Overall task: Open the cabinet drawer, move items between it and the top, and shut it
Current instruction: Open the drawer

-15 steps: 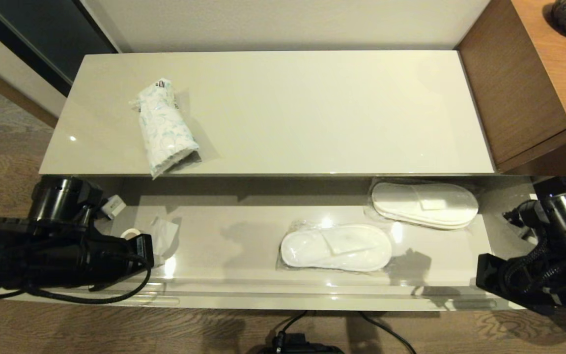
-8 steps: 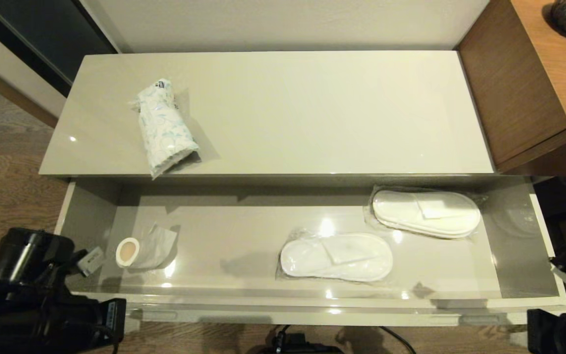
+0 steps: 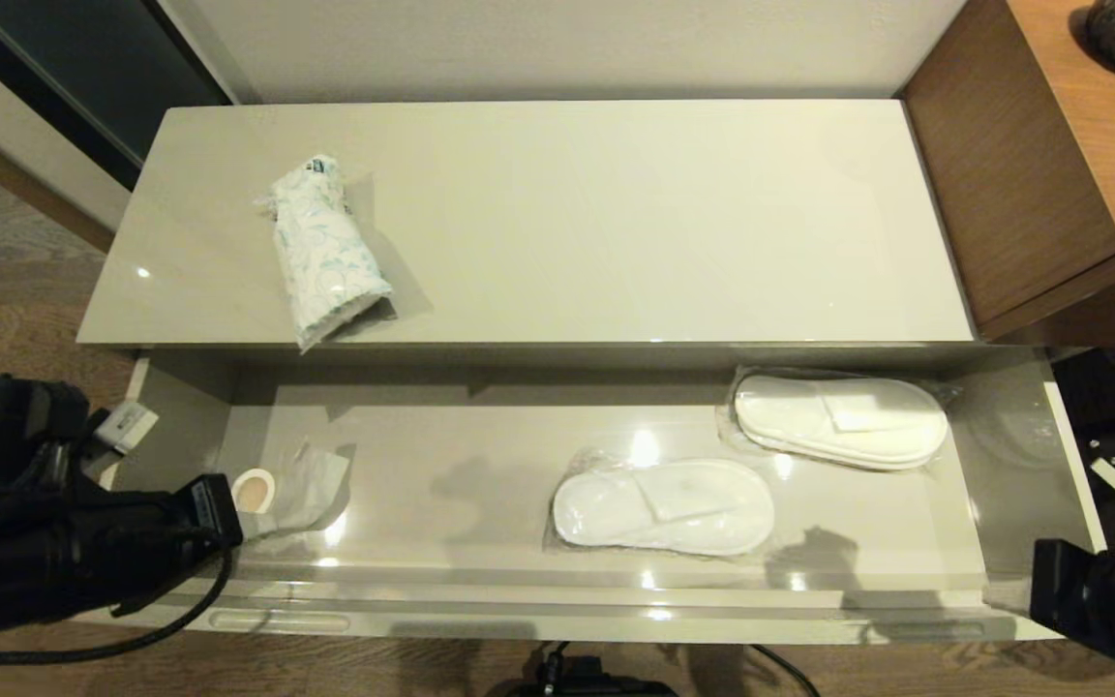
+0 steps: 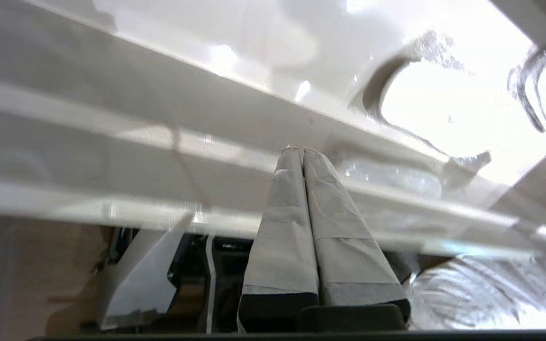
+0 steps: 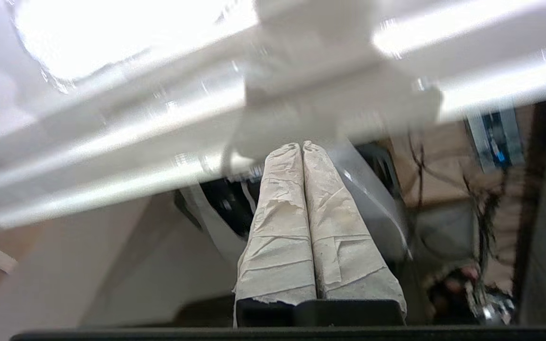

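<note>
Since a second ago the cabinet drawer [image 3: 480, 484] has come no further out toward me: as much of its grey-beige floor shows, and the roll beside the crumpled wrapper [image 3: 291, 484] at its left end now lies right beside my left end effector. My left end effector [image 4: 301, 152] has risen a little over the drawer's front left corner, and my right end effector [image 5: 300, 146] sits low by the front right corner. On both, the taped fingers [image 4: 282, 213] press flat together with nothing between them, tips pointing at the drawer's pale front edge; I cannot tell whether they touch it. Nothing else has shifted. The drawer stands wide open under the top [image 3: 616, 213], its recessed slot handle [image 3: 277, 621] visible along the front edge. Two pairs of white slippers sealed in clear plastic lie inside it, one [image 3: 664, 505] near the middle front and one [image 3: 840, 421] toward the right rear, apart. The white bundle with blue-green print [image 3: 323, 254] lies on the top near its left front edge, by itself.
</note>
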